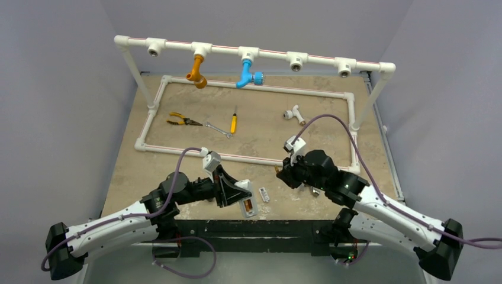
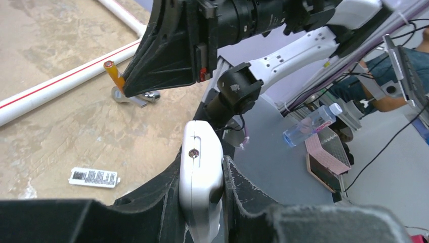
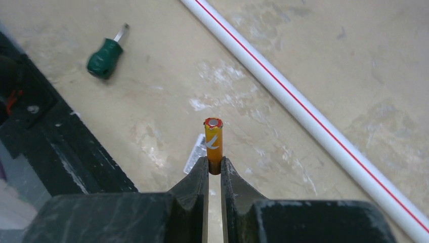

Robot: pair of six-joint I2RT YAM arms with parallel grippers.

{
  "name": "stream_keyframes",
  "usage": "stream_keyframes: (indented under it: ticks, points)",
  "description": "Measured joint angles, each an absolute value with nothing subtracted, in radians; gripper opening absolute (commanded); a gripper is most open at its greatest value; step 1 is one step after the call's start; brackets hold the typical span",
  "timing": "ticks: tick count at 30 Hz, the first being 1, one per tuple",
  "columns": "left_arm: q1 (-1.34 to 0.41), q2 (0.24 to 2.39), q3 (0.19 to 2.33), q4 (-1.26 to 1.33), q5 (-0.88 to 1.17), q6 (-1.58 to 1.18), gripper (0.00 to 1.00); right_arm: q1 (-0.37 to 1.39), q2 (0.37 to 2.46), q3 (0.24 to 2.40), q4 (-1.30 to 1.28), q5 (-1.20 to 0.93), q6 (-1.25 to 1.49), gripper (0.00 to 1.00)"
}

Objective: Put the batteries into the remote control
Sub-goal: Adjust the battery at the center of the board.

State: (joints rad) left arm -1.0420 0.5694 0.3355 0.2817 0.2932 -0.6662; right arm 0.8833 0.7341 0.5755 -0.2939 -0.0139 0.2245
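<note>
Orange-copper battery (image 3: 213, 142) sticks up from the right claw (image 3: 214, 164), whose jaws are pinched onto its lower end. Its silver-capped tip points toward the top of the right wrist frame. Under it on the tan counter (image 3: 283, 167) lies a small white label (image 3: 195, 152). A white pipe (image 3: 303, 109) runs diagonally to the right, and a green-handled screwdriver (image 3: 103, 59) lies in the upper left.

In the overhead view this claw hangs right of centre, just in front of the pipe frame (image 1: 254, 158).

The left claw (image 2: 202, 162) is clamped tight on the remote control (image 2: 201, 192), gripping its broad faces at the bottom centre of the left wrist frame. From above, the remote is at lower centre, near the counter's front edge, and a second battery (image 1: 249, 206) shows orange in its open back. The two claws are near each other but apart.
</note>
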Motion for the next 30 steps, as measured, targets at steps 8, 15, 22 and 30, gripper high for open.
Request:
stream_keyframes:
  ticks: [8, 15, 22, 30]
  points:
    - [-1.042, 0.536, 0.337, 0.192, 0.218, -0.674, 0.00, 0.886, 1.095, 0.691, -0.501, 0.084, 0.527, 0.00]
    - [-1.042, 0.533, 0.341, 0.151, 0.194, -0.688, 0.00, 0.922, 1.016, 0.565, -0.485, 0.191, 0.973, 0.00]
    - [-1.042, 0.544, 0.355, 0.133, 0.175, -0.697, 0.00, 0.981, 0.956, 0.488, -0.445, 0.369, 1.390, 0.00]
    - [-1.042, 0.535, 0.364, 0.122, 0.156, -0.699, 0.00, 1.021, 1.058, 0.383, -0.318, 0.402, 1.705, 0.07]
